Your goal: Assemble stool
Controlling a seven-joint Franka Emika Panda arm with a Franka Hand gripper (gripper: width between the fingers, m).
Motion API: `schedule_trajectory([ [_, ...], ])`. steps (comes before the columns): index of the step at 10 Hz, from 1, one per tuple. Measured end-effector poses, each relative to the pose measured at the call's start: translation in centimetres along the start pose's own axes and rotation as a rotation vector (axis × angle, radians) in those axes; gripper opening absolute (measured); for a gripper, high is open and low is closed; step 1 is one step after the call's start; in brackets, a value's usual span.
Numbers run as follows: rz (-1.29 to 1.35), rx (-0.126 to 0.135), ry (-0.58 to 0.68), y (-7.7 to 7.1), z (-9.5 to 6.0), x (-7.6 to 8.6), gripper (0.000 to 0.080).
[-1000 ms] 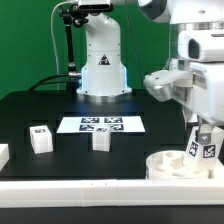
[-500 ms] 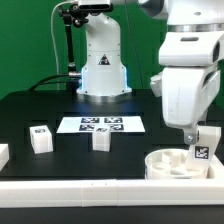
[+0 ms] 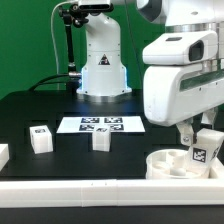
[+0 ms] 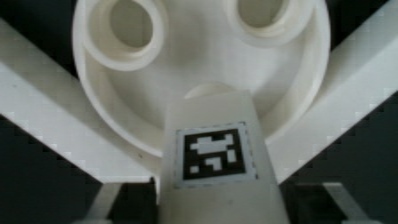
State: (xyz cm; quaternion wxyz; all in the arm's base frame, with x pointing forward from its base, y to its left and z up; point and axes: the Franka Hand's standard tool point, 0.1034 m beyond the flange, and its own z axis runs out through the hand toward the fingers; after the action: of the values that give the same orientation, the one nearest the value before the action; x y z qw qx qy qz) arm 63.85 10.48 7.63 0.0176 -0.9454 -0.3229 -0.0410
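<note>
The round white seat (image 3: 176, 162) lies on the black table at the exterior view's right, its holes facing up. My gripper (image 3: 203, 140) is shut on a white leg (image 3: 204, 148) with a black-and-white tag and holds it tilted with its end in a hole of the seat. In the wrist view the held leg (image 4: 217, 150) runs from between my fingers (image 4: 125, 196) toward the seat (image 4: 143, 90), whose two other round holes show beyond it. Two more white legs stand on the table, one (image 3: 40, 138) at the exterior view's left and one (image 3: 100, 139) near the middle.
The marker board (image 3: 102, 124) lies flat behind the loose legs. The robot base (image 3: 103, 60) stands at the back. A long white rail (image 3: 70, 186) edges the table's front. Another white part (image 3: 3, 155) sits at the exterior view's far left edge.
The wrist has turned and the arm now covers more of the exterior view's right. The held leg is still tilted and stays with its end in a hole of the seat.
</note>
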Motion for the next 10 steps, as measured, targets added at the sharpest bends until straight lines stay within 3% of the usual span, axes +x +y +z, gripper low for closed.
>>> schedule_trajectory([
  [5,0.290,-0.007,-0.002,0.51,-0.02,-0.24,0.0347],
  [7,0.287,-0.007,-0.002,0.48,-0.02,-0.22,0.0578],
  [10,0.285,-0.007,-0.002,0.54,-0.05,-0.27,0.0645],
])
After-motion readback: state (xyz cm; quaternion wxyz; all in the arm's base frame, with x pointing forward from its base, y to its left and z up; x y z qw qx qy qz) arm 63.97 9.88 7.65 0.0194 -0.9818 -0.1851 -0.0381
